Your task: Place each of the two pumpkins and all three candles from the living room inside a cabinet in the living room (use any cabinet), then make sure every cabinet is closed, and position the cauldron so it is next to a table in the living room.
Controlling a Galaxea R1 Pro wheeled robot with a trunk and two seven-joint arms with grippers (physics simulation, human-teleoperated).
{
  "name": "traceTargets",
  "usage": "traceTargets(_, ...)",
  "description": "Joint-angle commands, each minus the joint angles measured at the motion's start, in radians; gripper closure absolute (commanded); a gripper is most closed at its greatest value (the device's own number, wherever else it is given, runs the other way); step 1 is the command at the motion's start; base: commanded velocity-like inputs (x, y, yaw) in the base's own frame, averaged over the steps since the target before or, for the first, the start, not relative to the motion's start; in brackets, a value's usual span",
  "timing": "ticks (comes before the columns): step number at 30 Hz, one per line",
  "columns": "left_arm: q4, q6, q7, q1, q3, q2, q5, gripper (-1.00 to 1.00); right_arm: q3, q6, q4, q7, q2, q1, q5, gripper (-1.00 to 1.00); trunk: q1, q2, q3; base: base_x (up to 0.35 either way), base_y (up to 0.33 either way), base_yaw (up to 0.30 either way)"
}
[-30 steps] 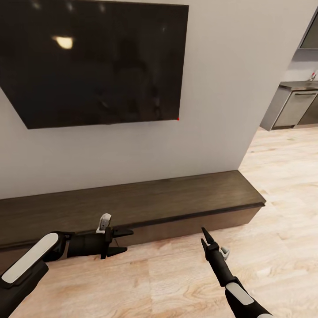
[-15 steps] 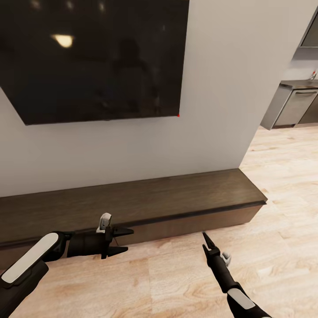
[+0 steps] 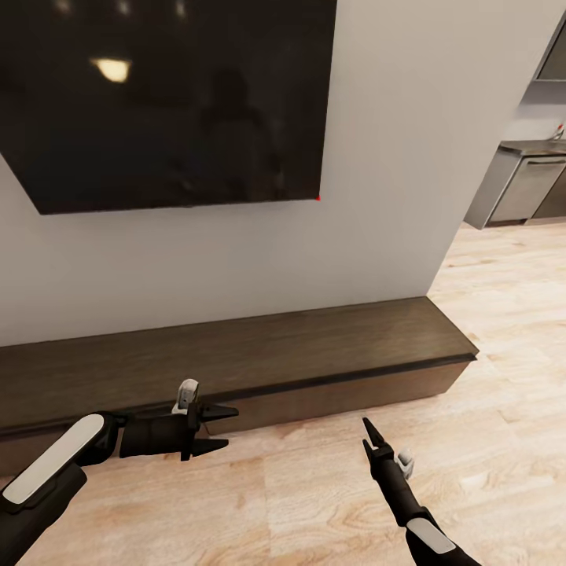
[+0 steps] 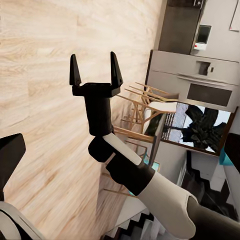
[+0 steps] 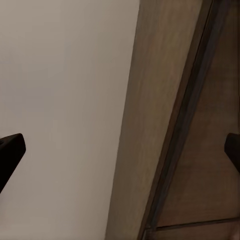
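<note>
The cabinet, a long low dark-brown unit with plain front panels lying flush, runs along the wall ahead of me. My left gripper hovers open just in front of its lower face, pointing right, with nothing between the fingers. My right gripper is over the floor short of the cabinet's right half, pointing at it. The left wrist view shows the right gripper open and empty. The right wrist view looks along the cabinet's top and the wall, with a fingertip at the picture's edge.
A large black TV hangs on the white wall above the cabinet. Pale wood floor spreads before it and to the right. Grey kitchen cupboards stand past the wall's corner. Wooden chairs show off to my right.
My right gripper has drawn back and down, away from the cabinet. The head view has shifted slightly. The left gripper has stayed put.
</note>
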Motion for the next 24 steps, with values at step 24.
traceTargets(24, -0.001, 0.0, 0.01, -0.001, -0.01, -0.001, 0.014, -1.0, 0.008, -0.002, 0.001, 0.005, 0.0, -0.001, -0.01, -1.0, 0.092, -0.169, -0.076, 0.0, 0.0, 0.0)
